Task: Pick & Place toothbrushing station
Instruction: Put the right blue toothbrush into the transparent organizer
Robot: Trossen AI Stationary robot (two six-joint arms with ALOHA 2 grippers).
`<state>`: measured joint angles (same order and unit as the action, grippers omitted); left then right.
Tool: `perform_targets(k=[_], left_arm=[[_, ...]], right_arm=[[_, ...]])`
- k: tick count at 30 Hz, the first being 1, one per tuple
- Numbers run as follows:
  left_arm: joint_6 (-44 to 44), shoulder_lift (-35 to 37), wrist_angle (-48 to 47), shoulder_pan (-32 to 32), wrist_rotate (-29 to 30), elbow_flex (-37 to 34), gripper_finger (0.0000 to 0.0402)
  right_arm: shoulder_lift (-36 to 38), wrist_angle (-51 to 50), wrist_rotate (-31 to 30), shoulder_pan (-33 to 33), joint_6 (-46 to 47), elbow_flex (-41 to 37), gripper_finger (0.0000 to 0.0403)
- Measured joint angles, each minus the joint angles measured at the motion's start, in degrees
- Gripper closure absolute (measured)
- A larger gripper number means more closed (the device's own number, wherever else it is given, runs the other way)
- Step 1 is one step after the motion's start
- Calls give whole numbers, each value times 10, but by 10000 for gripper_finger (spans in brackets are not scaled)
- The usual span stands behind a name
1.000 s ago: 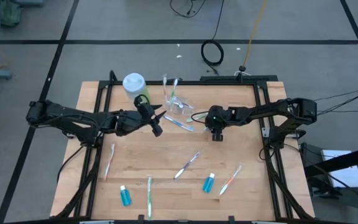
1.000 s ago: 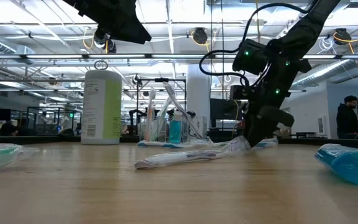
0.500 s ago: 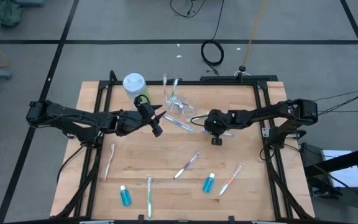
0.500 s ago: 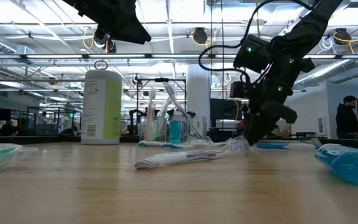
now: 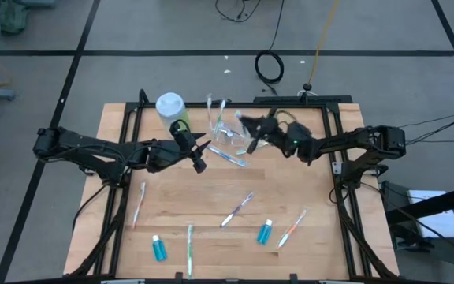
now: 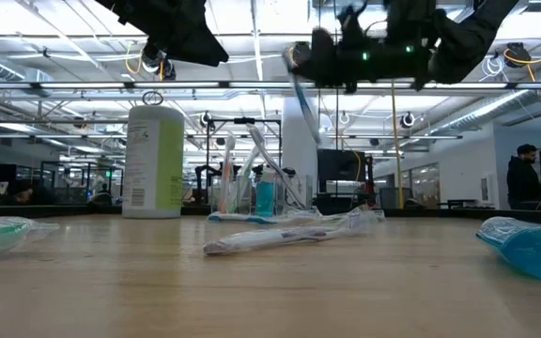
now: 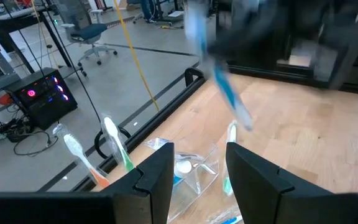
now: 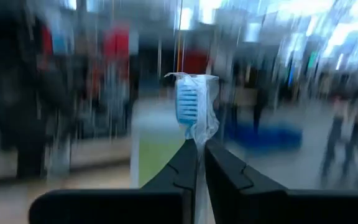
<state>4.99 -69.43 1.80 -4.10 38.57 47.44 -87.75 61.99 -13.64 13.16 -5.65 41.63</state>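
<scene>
My right gripper is up in the air just right of the clear cup, shut on a blue toothbrush in a clear wrapper. The cup lies at the far middle of the table with toothbrushes sticking out of it; it also shows in the left wrist view. My left gripper hovers open just left of the cup with nothing between its fingers. More toothbrushes and two blue tubes lie flat on the near half of the table. My right gripper pinches the wrapped toothbrush between its two fingers just under the bristle head. The head stands out past the fingertips. The handle hangs slanting below the gripper, lifted clear of the table.
A white-capped green bottle stands upright at the far left of the cup. A blue toothbrush lies beside the cup. Toothbrushes and a tube are spread along the near side. A person stands in the room behind.
My right gripper has risen from the table right of the cup, tipped from pointing down to about level, and swung toward the cup and the far edge. The blue toothbrush, which lay on the table beside it, is now lifted clear in its fingers.
</scene>
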Motion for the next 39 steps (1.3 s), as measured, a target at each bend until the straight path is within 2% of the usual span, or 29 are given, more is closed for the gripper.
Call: perform_targets(k=[4,9,13,17,21,31,39], left_arm=[[-8,0,0,0,0,0,250],[-17,0,5,0,0,0,249],[-33,0,20,0,0,0,249],[-51,0,29,0,0,0,249],[-65,0,31,0,0,0,249],[-99,0,27,2,0,0,249],[-111,0,12,4,0,0,249]], right_arm=[[-1,110,2,18,-20,0,390],[-9,85,1,59,7,0,390],[-45,105,3,86,50,2,390],[-108,176,3,99,89,19,390],[-170,225,1,101,53,35,390],[-259,217,-2,101,34,36,389],[-264,200,-2,98,34,36,377]])
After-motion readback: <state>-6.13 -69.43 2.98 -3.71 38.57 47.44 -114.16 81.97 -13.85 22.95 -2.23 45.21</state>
